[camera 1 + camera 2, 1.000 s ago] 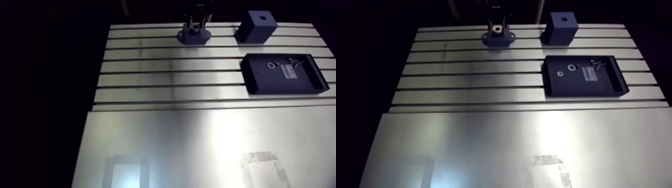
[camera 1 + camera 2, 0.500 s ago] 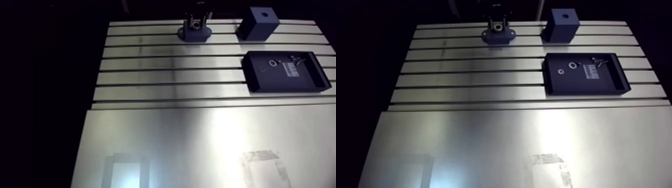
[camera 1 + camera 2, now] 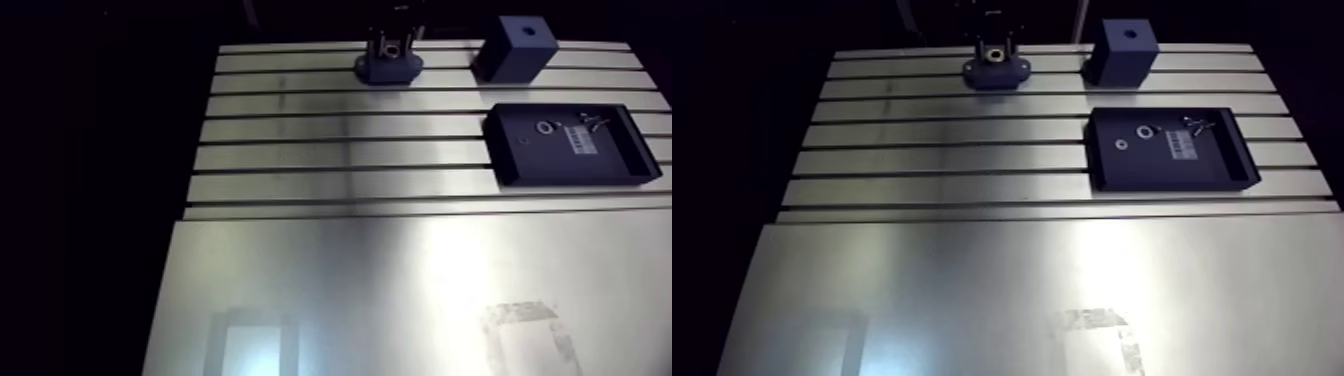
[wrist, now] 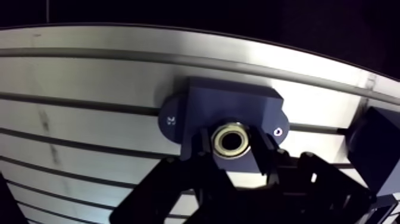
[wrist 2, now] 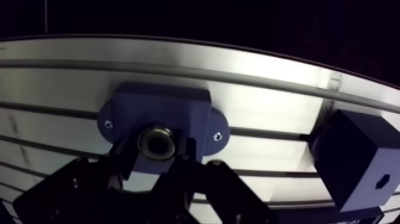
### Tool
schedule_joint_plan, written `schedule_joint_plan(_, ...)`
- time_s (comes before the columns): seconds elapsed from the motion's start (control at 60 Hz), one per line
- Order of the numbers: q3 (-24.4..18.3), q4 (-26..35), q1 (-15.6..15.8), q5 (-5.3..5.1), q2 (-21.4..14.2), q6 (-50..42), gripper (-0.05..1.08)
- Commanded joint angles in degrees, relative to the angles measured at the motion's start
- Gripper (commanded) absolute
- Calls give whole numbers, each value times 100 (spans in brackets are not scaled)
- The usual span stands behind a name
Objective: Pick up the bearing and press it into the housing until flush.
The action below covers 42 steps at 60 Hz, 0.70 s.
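Observation:
The dark blue flanged housing [image 4: 221,105] stands at the far edge of the slotted table [image 3: 340,150]. The bearing [image 4: 216,139], a pale metal ring, sits at the housing's top face, right over its bore. My gripper [image 4: 230,144] is shut on it, one dark finger pressed on each side of the ring. In the arm view the gripper [image 3: 391,44] comes down onto the housing [image 3: 389,69]. How deep the bearing sits in the bore is hidden.
A dark blue cube [image 5: 357,156] with a hole in its top stands beside the housing, at the far right in the arm view. Nearer lies a dark tray [image 3: 545,165] holding a small ring [image 3: 544,127] and small parts. A smooth plate [image 3: 400,290] covers the near table.
The whole arm view has shifted slightly, so the camera moved a little. The gripper stays at the housing with the bearing between its fingers.

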<state>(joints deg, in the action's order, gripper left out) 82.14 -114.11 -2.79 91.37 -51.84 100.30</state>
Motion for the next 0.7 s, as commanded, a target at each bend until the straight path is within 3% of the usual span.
schedule_joint_plan(0.017, -61, -15, 5, -28, -244, -40, 0)
schedule_joint_plan(0.35, -88, 151, 33, -18, -409, -191, 3)
schedule_joint_plan(0.367, -129, 229, 33, -35, -417, -229, 56)
schedule_joint_plan(0.4, -129, 229, 33, -35, -417, -229, 56)
schedule_joint_plan(0.417, -155, 249, 33, -44, -425, -301, 81)
schedule_joint_plan(0.433, -155, 249, 33, -44, -425, -301, 81)
schedule_joint_plan(0.467, -151, 228, 33, -23, -426, -435, 98)
schedule_joint_plan(0.6, -169, 227, -1, -54, -418, -471, 107)
schedule_joint_plan(0.7, -177, 227, -2, -45, -418, -507, 108)
